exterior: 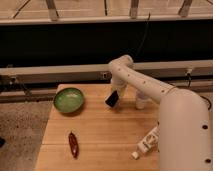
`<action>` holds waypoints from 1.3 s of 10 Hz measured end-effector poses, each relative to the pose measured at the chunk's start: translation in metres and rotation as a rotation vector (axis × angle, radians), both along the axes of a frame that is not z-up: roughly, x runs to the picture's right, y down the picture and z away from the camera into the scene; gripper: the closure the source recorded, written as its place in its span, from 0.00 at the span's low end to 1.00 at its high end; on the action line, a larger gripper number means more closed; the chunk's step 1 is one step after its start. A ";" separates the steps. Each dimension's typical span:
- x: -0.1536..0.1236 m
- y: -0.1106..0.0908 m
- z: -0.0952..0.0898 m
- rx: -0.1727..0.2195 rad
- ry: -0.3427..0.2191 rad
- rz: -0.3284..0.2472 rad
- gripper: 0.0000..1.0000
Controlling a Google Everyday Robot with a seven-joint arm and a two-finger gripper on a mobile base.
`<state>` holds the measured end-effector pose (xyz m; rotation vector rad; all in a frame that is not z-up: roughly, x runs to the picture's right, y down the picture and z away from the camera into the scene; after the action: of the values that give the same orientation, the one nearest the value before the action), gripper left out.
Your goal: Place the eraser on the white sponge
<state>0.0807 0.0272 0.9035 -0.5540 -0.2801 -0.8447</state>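
A green bowl (68, 99) sits at the worktop's (102, 134) far left corner. A dark red chili (73, 144) lies nearer than the bowl, close to the front edge. Right of the bowl, the gripper (113, 95) hangs above the wood with its fingers nearly shut and empty. Further right of the bowl stands a white cylinder (141, 102), and a white bottle (147, 142) lies toward the front.

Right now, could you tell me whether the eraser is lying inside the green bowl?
No, the green bowl is empty.
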 end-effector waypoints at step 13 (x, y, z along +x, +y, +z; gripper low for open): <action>-0.005 -0.004 0.006 -0.004 -0.028 -0.046 0.34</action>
<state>0.0761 0.0232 0.9099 -0.5546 -0.2952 -0.8972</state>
